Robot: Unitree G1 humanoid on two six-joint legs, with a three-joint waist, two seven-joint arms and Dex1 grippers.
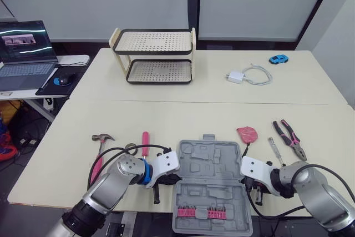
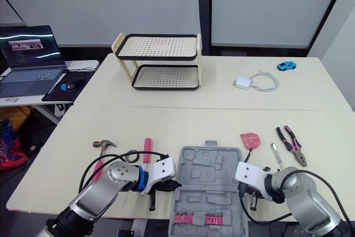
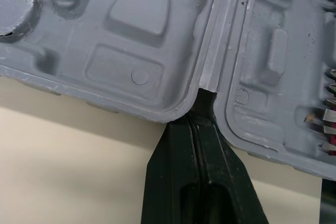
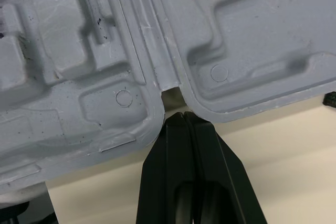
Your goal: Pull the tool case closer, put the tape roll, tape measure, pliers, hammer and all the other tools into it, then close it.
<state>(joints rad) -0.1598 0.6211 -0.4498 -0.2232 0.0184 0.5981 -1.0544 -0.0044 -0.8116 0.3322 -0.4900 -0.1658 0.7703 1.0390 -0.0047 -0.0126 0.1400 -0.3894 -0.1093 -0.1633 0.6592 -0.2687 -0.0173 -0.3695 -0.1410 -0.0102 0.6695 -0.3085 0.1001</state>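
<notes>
Either side of the open grey tool case [image 1: 212,187] (lying flat), the left gripper [image 3: 198,120] and right gripper [image 4: 181,115] sit at its hinge notches, fingers pressed together. A hammer [image 1: 100,156] lies left of it, pliers [image 1: 289,139] right.

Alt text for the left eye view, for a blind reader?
An open grey tool case lies on the table, with the left gripper and right gripper at its hinge ends. Hammer and pink screwdriver lie left, pliers right.

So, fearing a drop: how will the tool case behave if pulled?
Moulded plastic, the tool case is probably stiff and light. Open, it may fold at its hinge. Its near end seems past the table edge: may tip.
</notes>
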